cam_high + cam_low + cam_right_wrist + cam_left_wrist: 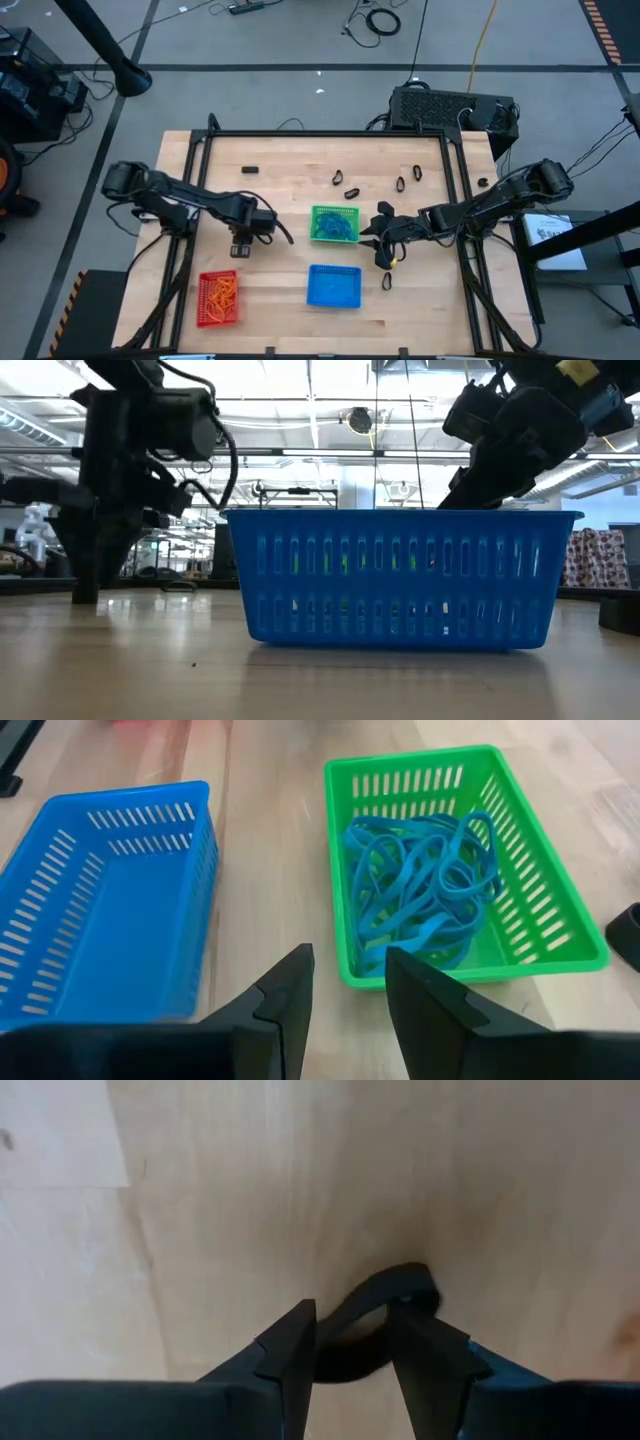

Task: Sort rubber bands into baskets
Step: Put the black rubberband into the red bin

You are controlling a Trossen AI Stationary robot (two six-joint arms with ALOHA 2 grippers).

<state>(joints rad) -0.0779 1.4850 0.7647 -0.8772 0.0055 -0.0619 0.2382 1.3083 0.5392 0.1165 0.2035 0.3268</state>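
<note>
From high up I see three baskets: a green basket (334,224) in the middle, a blue basket (333,285) near it, and a red basket (218,298) on the near left. Blue bands (334,229) fill the green one and orange bands (221,292) fill the red one. About six black bands (351,192) lie loose on the table (280,260), most on the far side. My left gripper (241,247) is down left of the green basket. My right gripper (384,238) hangs just right of it.

Down low, one blue basket (400,579) stands in front of both arms.

My left wrist shows my fingers (290,1355) partly open around one black band (372,1317) on the wood.

My right wrist shows my fingers (288,992) partly open with nothing between them, the blue basket (100,920) bare and the green basket (520,870) full of blue bands (420,880).
</note>
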